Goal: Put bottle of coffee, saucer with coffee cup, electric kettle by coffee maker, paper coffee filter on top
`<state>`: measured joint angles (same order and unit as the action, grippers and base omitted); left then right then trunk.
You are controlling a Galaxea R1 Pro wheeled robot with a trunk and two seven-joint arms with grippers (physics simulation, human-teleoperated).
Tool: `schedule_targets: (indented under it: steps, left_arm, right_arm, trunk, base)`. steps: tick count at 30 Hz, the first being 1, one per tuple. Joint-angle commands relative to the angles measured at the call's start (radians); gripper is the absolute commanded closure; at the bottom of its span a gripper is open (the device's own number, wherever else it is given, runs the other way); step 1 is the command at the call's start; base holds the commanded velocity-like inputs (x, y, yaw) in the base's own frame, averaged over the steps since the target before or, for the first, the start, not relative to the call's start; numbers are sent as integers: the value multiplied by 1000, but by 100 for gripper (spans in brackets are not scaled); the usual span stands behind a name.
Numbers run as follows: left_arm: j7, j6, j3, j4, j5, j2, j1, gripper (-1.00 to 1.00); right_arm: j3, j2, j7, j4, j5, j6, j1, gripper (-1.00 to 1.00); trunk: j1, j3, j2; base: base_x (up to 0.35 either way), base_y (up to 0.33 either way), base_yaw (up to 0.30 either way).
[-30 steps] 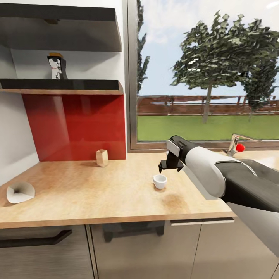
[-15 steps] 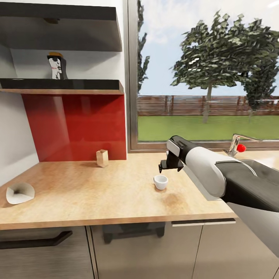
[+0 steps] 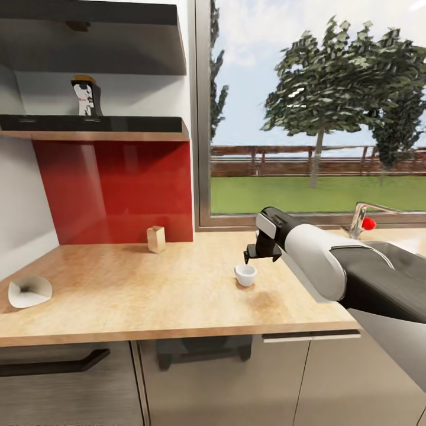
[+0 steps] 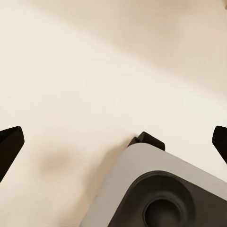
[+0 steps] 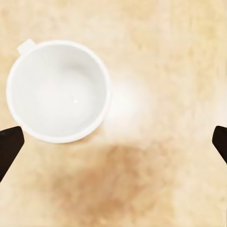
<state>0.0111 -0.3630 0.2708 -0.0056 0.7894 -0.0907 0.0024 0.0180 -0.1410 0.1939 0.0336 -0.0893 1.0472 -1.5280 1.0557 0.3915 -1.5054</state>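
Observation:
A small white coffee cup [image 3: 245, 275] stands upright and empty on the beige countertop [image 3: 148, 296]. My right gripper [image 3: 254, 256] hangs open just above and behind it. In the right wrist view the cup [image 5: 59, 90] sits off-centre, near one fingertip [image 5: 9, 146], with its handle pointing away. The bottle of coffee [image 3: 85, 96] stands on the dark kitchen shelf [image 3: 94, 125] at the upper left. A white paper coffee filter [image 3: 29, 291] lies at the counter's left end. My left gripper [image 4: 113, 142] is open over a pale floor. The coffee maker, saucer and electric kettle are out of view.
A small tan box [image 3: 156, 239] stands by the red backsplash [image 3: 118, 189]. A faucet [image 3: 361, 218] with a red knob and a sink lie at the right, behind my right arm. A large window fills the wall behind the counter. A grey part of my base [image 4: 161, 189] is under the left gripper.
The head view has shifted slightly, so the shelf and bottle sit a little higher in the picture. The right gripper and the cup hold nearly the same places.

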Motion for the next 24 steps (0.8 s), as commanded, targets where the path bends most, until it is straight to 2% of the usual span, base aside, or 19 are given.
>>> schedule_targets:
  steps: [1, 13, 24]
  left_arm:
    - [1, -2, 8, -1, 7, 0, 0, -100]
    - [1, -1, 8, -1, 6, 0, 0, -100]
    - [0, -4, 8, -1, 1, 0, 0, -100]
  right_arm:
    - [2, 0, 11, 2, -9, 0, -1, -100]
    - [2, 5, 12, 2, -9, 0, -1, -100]
    - [2, 4, 12, 2, -9, 0, -1, -100]
  trunk:
    - [4, 4, -8]
    - [50, 42, -92]
    - [50, 42, -92]
  base:
    - [0, 0, 0]
    - [0, 0, 0]
    - [35, 2, 0]
